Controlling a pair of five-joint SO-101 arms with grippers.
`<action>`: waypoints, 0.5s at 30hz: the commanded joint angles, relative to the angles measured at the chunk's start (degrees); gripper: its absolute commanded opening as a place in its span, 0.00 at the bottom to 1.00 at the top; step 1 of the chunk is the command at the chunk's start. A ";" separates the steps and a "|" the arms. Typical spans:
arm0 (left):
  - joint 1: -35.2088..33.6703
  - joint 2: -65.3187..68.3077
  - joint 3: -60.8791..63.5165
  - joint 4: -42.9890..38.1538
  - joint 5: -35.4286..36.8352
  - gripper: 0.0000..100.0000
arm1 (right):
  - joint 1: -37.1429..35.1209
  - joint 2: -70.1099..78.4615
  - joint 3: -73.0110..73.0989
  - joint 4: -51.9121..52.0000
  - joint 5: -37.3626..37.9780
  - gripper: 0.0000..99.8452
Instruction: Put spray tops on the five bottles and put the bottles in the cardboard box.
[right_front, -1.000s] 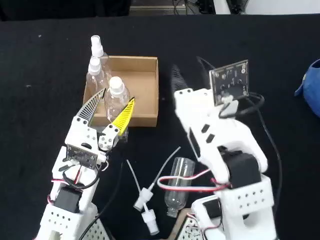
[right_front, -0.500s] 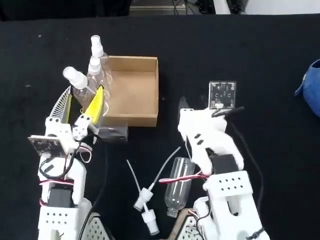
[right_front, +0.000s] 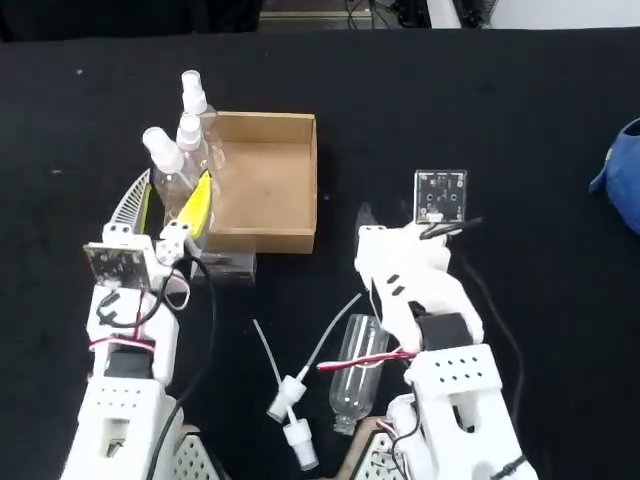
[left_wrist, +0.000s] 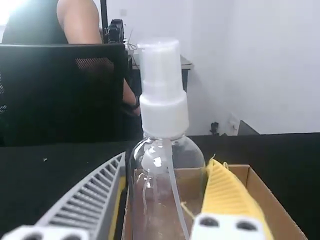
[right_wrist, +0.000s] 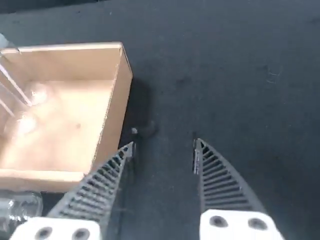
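left gripper (right_front: 172, 190): fingers clamped, pointing forward | right gripper (right_wrist: 164, 145): fingers apart, angled down

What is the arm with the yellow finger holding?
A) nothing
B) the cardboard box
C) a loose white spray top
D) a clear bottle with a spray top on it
D: the left gripper is closed around a clear plastic bottle with a white spray top, held upright.

Cardboard box (right_front: 268, 190): your tan box sits open-topped on the table.
Capped bottles (right_front: 190, 98): two stand in its far left corner.
Held bottle (right_front: 170, 178): clear, spray top on, upright in your left gripper (right_front: 172, 200) at the box's left wall.
Bare bottle (right_front: 358, 368): uncapped, lying on its side.
Spray tops (right_front: 285, 395): two loose, just beside it.
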 joint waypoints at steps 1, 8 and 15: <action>-0.48 11.87 -7.16 -8.18 -0.44 0.03 | 1.41 -1.19 -0.04 -1.85 -0.35 0.16; -0.48 26.37 -10.95 -18.99 -0.35 0.03 | 1.41 -1.19 0.13 -1.85 -0.35 0.16; -0.48 35.78 -11.12 -27.25 -0.35 0.03 | 1.32 -1.19 0.13 -1.85 -0.35 0.16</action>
